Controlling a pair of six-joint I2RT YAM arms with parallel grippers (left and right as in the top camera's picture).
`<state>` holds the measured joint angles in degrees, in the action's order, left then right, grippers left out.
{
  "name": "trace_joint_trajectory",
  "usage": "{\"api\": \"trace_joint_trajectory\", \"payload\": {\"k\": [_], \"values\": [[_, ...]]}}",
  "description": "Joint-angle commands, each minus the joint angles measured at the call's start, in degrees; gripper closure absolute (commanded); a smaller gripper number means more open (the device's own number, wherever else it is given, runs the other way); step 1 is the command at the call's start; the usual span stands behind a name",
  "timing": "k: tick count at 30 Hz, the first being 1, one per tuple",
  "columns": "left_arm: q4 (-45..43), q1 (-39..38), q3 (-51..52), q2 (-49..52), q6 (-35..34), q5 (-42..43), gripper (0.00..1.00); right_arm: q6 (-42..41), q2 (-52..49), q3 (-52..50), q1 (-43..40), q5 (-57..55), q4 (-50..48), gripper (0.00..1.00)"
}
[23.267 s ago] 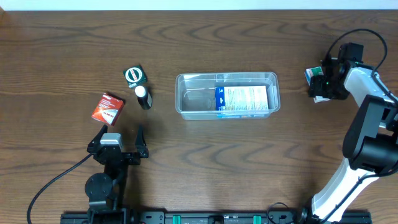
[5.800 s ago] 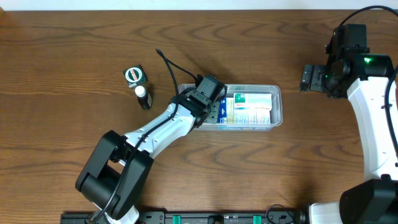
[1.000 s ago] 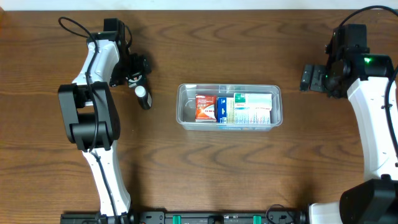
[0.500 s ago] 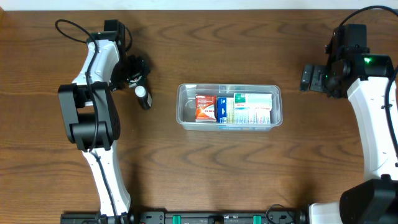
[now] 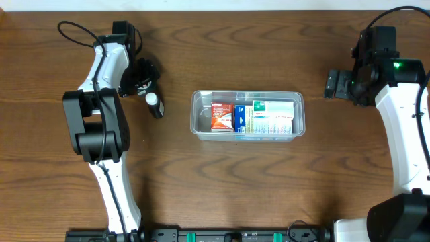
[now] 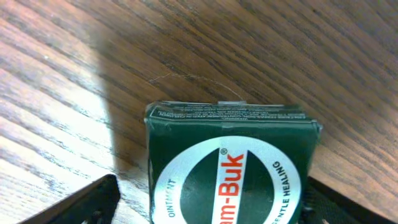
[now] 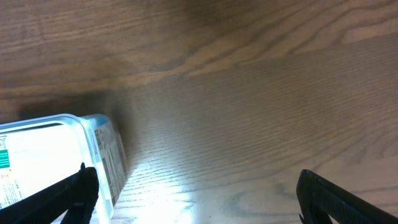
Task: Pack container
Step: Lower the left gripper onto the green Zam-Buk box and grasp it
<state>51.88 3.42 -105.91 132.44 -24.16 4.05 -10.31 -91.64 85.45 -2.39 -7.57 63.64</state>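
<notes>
The clear container [image 5: 197, 128] sits mid-table and holds a red box [image 5: 222, 115] at its left and blue, green and white boxes [image 5: 269, 117] at its right. My left gripper [image 5: 140, 77] is at the far left, open and low over a dark green Zam-Buk box [image 6: 230, 155]. The box lies between the fingers [image 6: 211, 202] with a gap at the left finger. In the overhead view the gripper mostly hides the box. My right gripper [image 5: 336, 84] is open and empty, right of the container; its wrist view [image 7: 208, 199] shows the container's corner [image 7: 93, 140].
A small black tube with a white cap [image 5: 154, 104] lies just below and to the right of the left gripper. The left arm's cable loops near the table's back edge [image 5: 74, 27]. Bare wood lies between the container and the right gripper.
Over the last few seconds my left gripper has moved from the container to low over the green box. The container, its blue, green and white boxes and the right arm have not moved.
</notes>
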Motion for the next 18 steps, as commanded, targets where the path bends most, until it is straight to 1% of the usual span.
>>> {"api": "trace_joint_trajectory", "payload": {"k": [1, 6, 13, 16, 18], "values": [[-0.1, 0.0, -0.3, 0.3, -0.3, -1.1, 0.21, -1.0, 1.3, 0.9, -0.3, -0.8, 0.1, 0.01], [-0.6, 0.0, 0.3, 0.3, -3.2, -1.1, 0.23, -1.0, 1.3, 0.9, -0.3, -0.8, 0.1, 0.01], [-1.6, 0.0, 0.8, 0.3, -3.3, -2.9, 0.23, -1.0, 1.3, 0.9, -0.3, -0.8, 0.1, 0.01], [-1.4, 0.0, 0.8, 0.3, -3.3, -3.5, 0.34, -1.0, 1.3, 0.9, -0.3, -0.8, 0.1, 0.01], [-1.4, 0.0, 0.8, 0.3, -3.3, -3.5, 0.36, -1.0, 1.3, 0.9, -0.3, -0.8, 0.1, 0.01]]}}
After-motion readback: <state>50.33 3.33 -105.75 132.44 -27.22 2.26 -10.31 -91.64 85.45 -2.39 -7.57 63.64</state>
